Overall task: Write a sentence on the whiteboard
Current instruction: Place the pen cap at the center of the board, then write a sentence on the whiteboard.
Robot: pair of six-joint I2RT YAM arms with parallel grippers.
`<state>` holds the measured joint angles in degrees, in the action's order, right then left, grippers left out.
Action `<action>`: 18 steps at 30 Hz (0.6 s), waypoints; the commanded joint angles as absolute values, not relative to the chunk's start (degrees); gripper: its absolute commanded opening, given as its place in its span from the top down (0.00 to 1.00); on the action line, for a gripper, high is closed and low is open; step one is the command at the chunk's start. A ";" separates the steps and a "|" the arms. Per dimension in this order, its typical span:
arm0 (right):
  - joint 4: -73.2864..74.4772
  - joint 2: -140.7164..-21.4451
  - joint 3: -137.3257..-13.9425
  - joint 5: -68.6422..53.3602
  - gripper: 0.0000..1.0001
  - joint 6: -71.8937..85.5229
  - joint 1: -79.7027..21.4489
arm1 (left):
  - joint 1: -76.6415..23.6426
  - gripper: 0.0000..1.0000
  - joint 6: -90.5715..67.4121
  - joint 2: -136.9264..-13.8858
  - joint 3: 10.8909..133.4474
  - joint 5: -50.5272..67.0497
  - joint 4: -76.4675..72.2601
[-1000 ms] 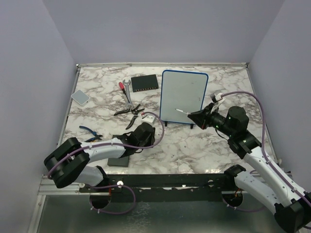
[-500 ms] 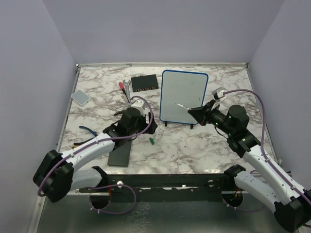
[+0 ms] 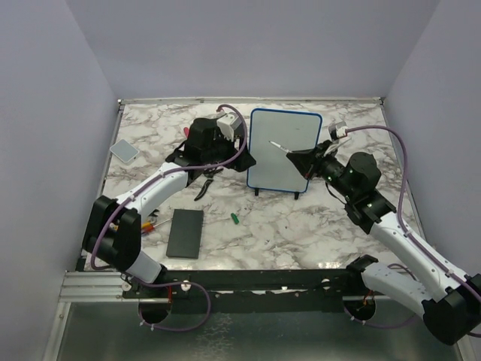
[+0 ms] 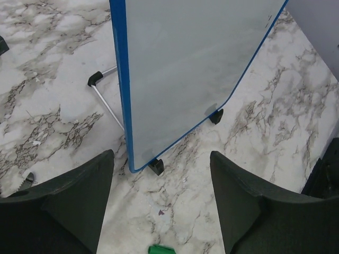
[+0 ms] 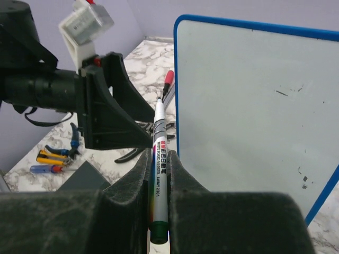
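Blue-framed and upright, the whiteboard (image 3: 284, 150) stands toward the far middle of the marble table (image 3: 316, 226) in the top view. A second ago the left arm lay low over the near left of the table. It has since swung to the far side, and the left end effector (image 3: 242, 148) now sits just beside the board's left edge. The right end effector (image 3: 304, 160) has meanwhile risen from the board's lower half toward its upper half, carrying a whiteboard marker (image 3: 279, 145) whose tip points at the white face. A green cap (image 3: 234, 218) lies on the table nearer than the board (it came into sight once the left arm moved off). I read this as set-up ending: the left arm comes to steady the board, and the right is poised for a first stroke.

From the left wrist, the fingers (image 4: 69, 206) are spread wide and grasp nothing. The board's blue left frame and a black foot (image 4: 156, 166) lie ahead of the gap, not yet within it.

From the right wrist, the end effector is clenched on the marker (image 5: 160, 132), bare tip forward, close to the board's left frame. Whether it touches I cannot tell. The face carries only a few faint specks and no green lettering, so the sentence is not begun.
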<state>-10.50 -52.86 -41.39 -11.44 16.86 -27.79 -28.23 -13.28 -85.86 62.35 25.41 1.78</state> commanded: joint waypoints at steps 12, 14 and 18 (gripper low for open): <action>-15.64 -56.12 -44.00 -11.86 0.99 18.63 -28.51 | -23.72 0.30 -5.29 -98.50 69.14 45.53 -5.41; -15.61 -56.03 -43.90 -12.27 1.00 18.63 -28.47 | -23.60 0.29 -5.51 -100.12 69.96 45.76 -6.26; -15.72 -55.73 -43.45 -12.32 1.00 18.64 -28.56 | -23.71 0.31 -8.27 -101.57 69.23 48.96 -9.73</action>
<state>-13.82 -56.12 -42.15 -11.46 18.24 -28.12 -23.77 -7.25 -100.27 68.77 43.48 -4.67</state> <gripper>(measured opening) 0.103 0.702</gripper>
